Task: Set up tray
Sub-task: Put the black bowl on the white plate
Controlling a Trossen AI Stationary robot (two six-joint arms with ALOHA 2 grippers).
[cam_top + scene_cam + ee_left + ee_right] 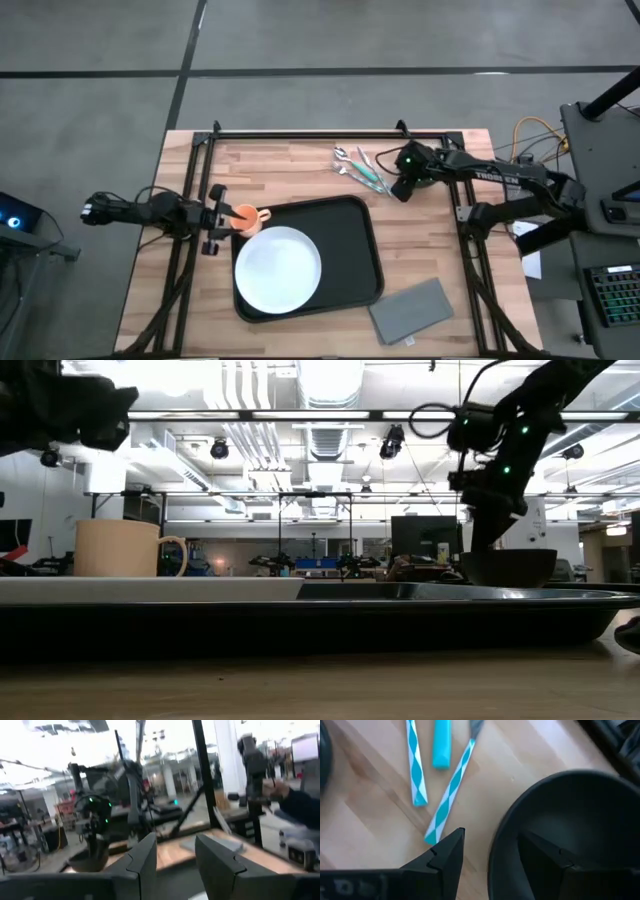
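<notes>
The black tray [350, 250] lies in the middle of the table with a white plate [278, 268] on its left half. A tan mug [248, 217] stands at its far left corner. My left gripper [220, 218] is open and raised beside the mug; in its wrist view [175, 842] nothing lies between the fingers. My right gripper [403, 186] is open, pointing down at a black bowl [580, 810] past the tray's far right corner. Its fingers [491, 837] stand on either side of the bowl's rim. My right gripper comes at the bowl's rim [500, 845] from above, one finger inside the bowl and one outside. Bare wood shows between the outer finger [447, 857] and the wall. Whether the inner finger [545, 865] touches the wall, I cannot tell.
Cutlery with teal patterned handles [360, 168] lies on the wood just left of the bowl, close to my right gripper [445, 795]. A flat grey napkin [412, 308] lies near the table's near right corner. Black frame rails run along the table's far, left and right sides.
</notes>
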